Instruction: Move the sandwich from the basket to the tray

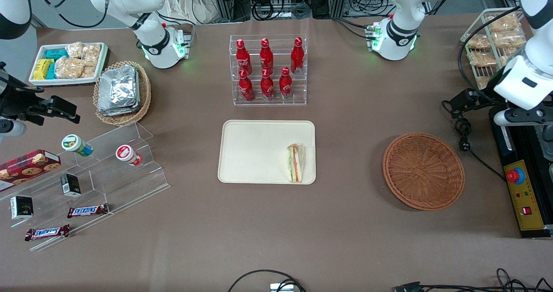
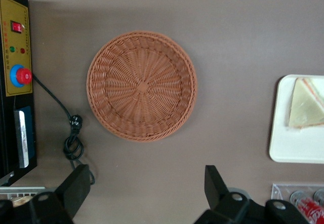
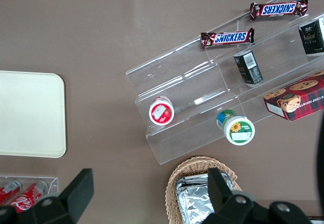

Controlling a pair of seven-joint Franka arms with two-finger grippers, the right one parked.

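Sandwich on tray; basket empty.
The sandwich (image 1: pixel 296 163) lies on the tray (image 1: pixel 250 153), at the edge nearest the basket (image 1: pixel 423 171). The gripper (image 2: pixel 144 191) hangs above the worktop (image 1: pixel 345 223) beside the basket, fingers (image 2: pixel 215 181) spread apart, gripping nothing.

The gripper (image 2: pixel 144 196) hangs high at the working arm's end, fingers spread, nothing between them. Under it only the basket (image 1: pixel 423 171) (bare inside) and open tablecloth up to the tray (image 1: pixel 255 151). 6 red bottles (image 1: pixel 267 69) in their rack stand farther from the front camera than the tray.
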